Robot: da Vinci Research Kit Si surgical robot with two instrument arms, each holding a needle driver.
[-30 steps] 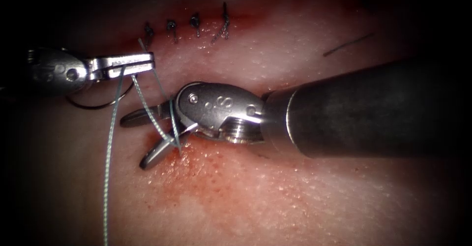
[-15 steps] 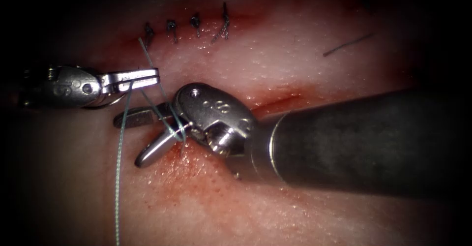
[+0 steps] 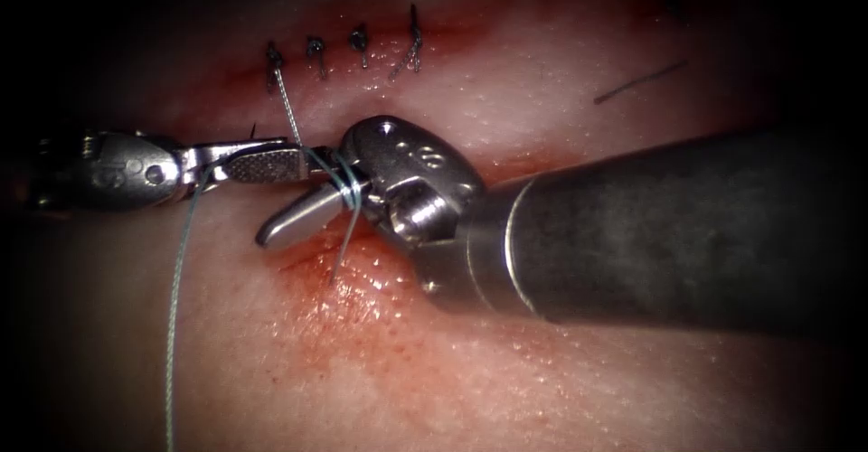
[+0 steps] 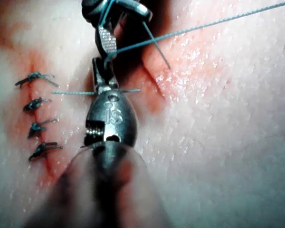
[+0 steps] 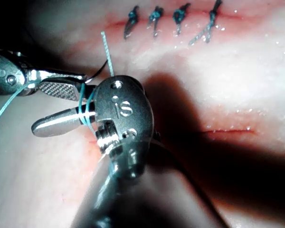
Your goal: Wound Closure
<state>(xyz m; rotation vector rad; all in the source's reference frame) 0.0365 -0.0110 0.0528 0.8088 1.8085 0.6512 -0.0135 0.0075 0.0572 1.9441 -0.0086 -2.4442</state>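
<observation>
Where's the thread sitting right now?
In the endoscope view the thread is looped around the right hand, just below the row of stitches; its long tail hangs down past the left hand.

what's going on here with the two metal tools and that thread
Bench suturing on pale pork tissue. The left arm's tool appears to grip the long blue-green thread. The right arm's tool has open jaws, holding nothing, with thread looped around its lower jaw. The short thread tail ends free, clear of the four dark stitches. I can't make out the needle.
</observation>
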